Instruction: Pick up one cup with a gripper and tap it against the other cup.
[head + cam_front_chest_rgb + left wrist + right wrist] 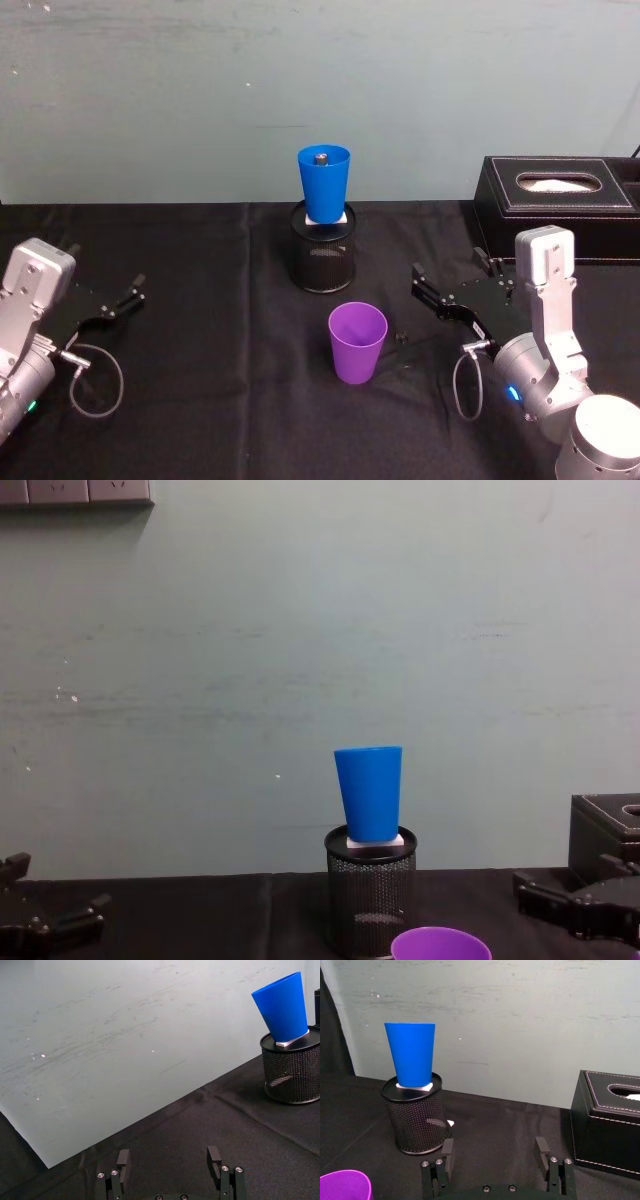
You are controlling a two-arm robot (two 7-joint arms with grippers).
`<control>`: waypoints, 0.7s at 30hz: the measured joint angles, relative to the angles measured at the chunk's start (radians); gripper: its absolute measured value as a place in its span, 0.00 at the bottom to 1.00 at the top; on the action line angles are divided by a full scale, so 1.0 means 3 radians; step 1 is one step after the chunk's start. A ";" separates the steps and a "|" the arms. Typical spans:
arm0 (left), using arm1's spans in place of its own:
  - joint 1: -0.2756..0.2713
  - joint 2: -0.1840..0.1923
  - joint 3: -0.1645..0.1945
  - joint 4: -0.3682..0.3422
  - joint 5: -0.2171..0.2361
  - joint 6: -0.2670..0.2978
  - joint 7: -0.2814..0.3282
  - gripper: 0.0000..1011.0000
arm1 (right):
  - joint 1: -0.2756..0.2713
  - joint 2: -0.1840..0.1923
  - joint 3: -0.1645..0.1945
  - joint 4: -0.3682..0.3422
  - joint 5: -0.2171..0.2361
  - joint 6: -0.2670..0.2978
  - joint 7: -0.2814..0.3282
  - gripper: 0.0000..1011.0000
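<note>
Risk of knocking blue cup [324, 182] off mesh holder [323, 253] when tapping purple cup [357, 342], mid-table, untouched; right gripper [452, 288] jaws apart.

A black wire-mesh pen holder [323, 255] is standing upside down near the middle of the tabletop [200, 400], which is lying under a black cloth. A white block [415, 1087] is sitting on the holder's upturned base. A black tissue box [560, 205] is resting at the right, by the pale green wall [320, 90].
</note>
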 joint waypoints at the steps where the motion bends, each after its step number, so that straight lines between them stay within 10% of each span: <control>1: 0.0000 0.0000 0.0000 0.0000 0.0000 0.0000 0.0000 0.99 | 0.0000 0.0000 0.0000 0.0000 0.0000 0.0000 0.0000 0.99; 21: 0.0000 0.0000 0.0000 0.0000 0.0000 0.0000 0.0000 0.99 | -0.0002 0.0004 -0.0002 -0.0008 0.0004 -0.0007 0.0000 0.99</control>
